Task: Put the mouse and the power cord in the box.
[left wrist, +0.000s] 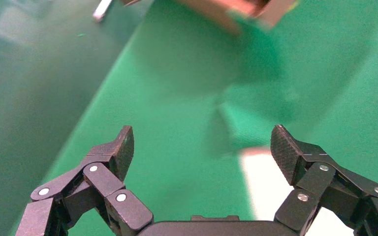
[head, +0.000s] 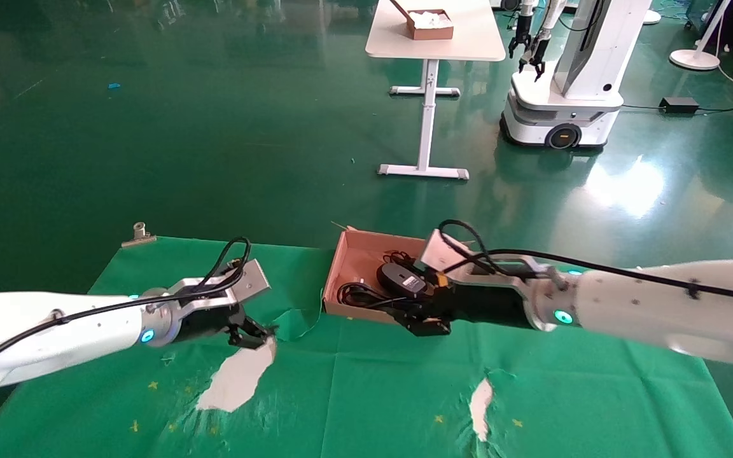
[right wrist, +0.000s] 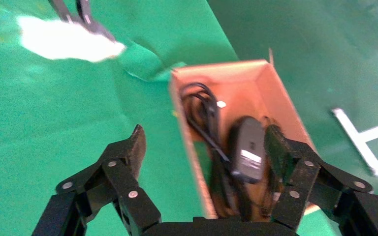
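Head view: the shallow brown cardboard box (head: pixel 357 254) sits at 12 o'clock on the green cloth-covered table (head: pixel 366 394). Inside lie the small black oval mouse (head: pixel 403 280) with its pale label patch and the looped thick black power cord (head: pixel 359 295). The right gripper (head: pixel 422 316) hangs over the box's near wall; the left gripper (head: pixel 253 335) is moving at 9 o'clock, over a torn white patch (head: pixel 237 378).

Left wrist view: left gripper (left wrist: pixel 202 142) jaws wide apart, empty.

Right wrist view: right gripper (right wrist: pixel 204 147) jaws spread wide, holding nothing, straddling the near box wall (right wrist: pixel 189 142); mouse (right wrist: pixel 248 150) and cord (right wrist: pixel 202 110) are within.

Judgement: both items appear boxed, so the placing step looks done; next, lift the right arm clear without snagging wire.

Label on mouse: printed lines, probably text, unreadable.
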Controlling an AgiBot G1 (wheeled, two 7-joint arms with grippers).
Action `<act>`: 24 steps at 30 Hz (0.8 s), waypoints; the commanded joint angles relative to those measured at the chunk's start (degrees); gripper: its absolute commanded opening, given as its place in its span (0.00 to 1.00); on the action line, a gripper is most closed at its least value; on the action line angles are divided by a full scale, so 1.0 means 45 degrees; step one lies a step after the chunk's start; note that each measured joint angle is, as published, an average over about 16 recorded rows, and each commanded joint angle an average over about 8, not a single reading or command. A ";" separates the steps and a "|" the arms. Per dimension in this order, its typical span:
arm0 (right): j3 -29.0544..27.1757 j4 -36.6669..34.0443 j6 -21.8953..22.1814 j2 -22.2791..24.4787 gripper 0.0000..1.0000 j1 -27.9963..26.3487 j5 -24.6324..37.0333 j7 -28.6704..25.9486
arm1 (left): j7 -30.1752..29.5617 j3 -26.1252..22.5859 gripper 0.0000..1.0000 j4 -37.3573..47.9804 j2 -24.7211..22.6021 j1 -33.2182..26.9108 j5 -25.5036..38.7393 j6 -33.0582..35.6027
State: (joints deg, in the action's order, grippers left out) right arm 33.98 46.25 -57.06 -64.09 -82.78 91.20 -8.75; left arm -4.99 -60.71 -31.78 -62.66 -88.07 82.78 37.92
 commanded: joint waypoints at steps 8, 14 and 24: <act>-0.0891 0.1356 -0.1421 0.1443 1.00 0.1053 -0.2449 -0.0099 | -0.0256 0.1987 1.00 -0.1858 0.1229 0.1178 -0.1819 0.2124; -0.1482 0.2255 -0.2362 0.2398 1.00 0.1751 -0.4070 -0.0165 | -0.0426 0.3303 1.00 -0.3089 0.2043 0.1959 -0.3024 0.3531; -0.2471 0.3760 -0.3940 0.3999 1.00 0.2919 -0.6788 -0.0275 | -0.0711 0.5508 1.00 -0.5151 0.3407 0.3266 -0.5043 0.5888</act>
State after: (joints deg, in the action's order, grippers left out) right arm 22.86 63.18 -74.79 -46.08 -69.64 60.64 -9.99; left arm -8.18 -35.91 -54.97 -47.33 -73.36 60.07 64.43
